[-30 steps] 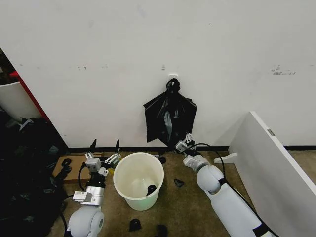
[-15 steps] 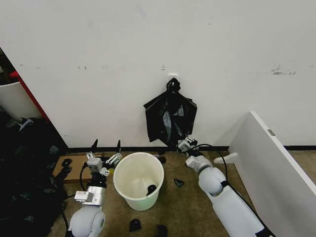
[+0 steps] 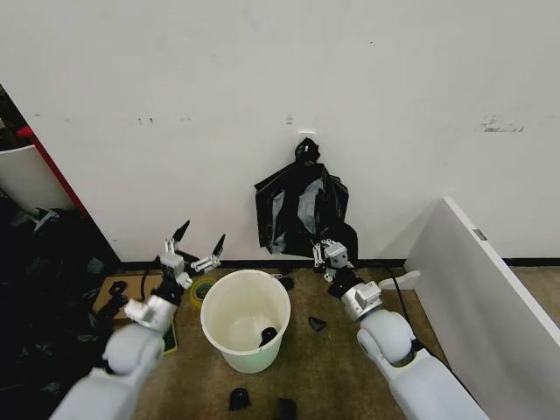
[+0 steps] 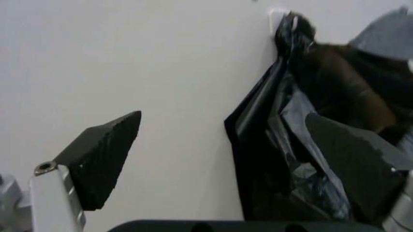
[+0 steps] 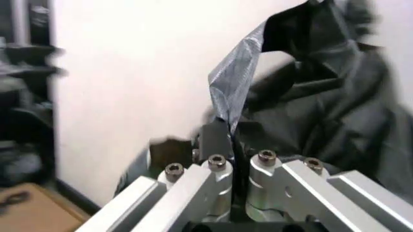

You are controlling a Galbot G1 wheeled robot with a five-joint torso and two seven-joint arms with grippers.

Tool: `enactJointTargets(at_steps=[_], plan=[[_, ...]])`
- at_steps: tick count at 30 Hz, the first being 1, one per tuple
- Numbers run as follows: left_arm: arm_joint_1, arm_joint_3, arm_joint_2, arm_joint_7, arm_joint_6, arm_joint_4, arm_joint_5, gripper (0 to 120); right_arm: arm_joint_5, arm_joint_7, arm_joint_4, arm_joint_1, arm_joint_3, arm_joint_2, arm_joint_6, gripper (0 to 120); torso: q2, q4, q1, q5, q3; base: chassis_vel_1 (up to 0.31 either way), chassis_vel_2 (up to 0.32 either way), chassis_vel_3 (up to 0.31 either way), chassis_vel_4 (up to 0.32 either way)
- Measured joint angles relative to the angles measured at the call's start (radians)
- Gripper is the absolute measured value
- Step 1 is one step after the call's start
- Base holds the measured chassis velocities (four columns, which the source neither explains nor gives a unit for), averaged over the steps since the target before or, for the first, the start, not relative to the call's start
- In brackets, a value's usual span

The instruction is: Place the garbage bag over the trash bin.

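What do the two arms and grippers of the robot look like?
Both arms have smooth, rounded white shells with grey metal wrist sections and black cables beside the wrists. The left gripper carries silver metal links ending in black, wedge-shaped, textured jaws. The right gripper has silver aluminium links joined with hex-socket bolts.

Trash bin [image 3: 245, 318] on the floor before the wall. Behind it to the right, garbage bag [image 3: 300, 206] hanging on the wall; right pincer [image 3: 328, 253] at the bag's lower edge; left pincer [image 3: 198, 246] behind-left of the bin.
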Motion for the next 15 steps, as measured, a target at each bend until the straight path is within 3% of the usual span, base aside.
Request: enactJointTargets(at_steps=[4, 8, 12, 15], plan=[[-0.075, 0.055, 0.003, 0.008, 0.024, 0.036, -0.008, 100, 0.004, -0.023, -0.011, 0.005, -0.007, 0.004, 0.012, 0, 0.0, -0.0008, 0.0, -0.0003, 0.0, 0.0, 0.0, 0.0, 0.0], [-0.184, 0.173, -0.015, 0.077, 0.049, 0.12, -0.024, 100, 0.001, -0.034, -0.029, 0.007, -0.003, 0.007, 0.023, 0, 0.0, -0.0022, 0.0, -0.0003, 0.0, 0.0, 0.0, 0.0, 0.0], [-0.261, 0.245, -0.044, 0.123, 0.052, 0.202, -0.011, 99, 0.002, -0.046, -0.033, 0.011, 0.004, 0.004, 0.031, 0, 0.0, -0.0009, 0.0, 0.0001, 0.0, 0.0, 0.0, 0.0, 0.0], [-0.347, 0.312, -0.08, 0.129, 0.06, 0.285, 0.016, 97, 0.004, -0.055, -0.031, 0.005, 0.022, 0.0, 0.04, 0, 0.0, -0.0013, 0.0, 0.0, 0.0, 0.0, 0.0, 0.0, 0.0]])
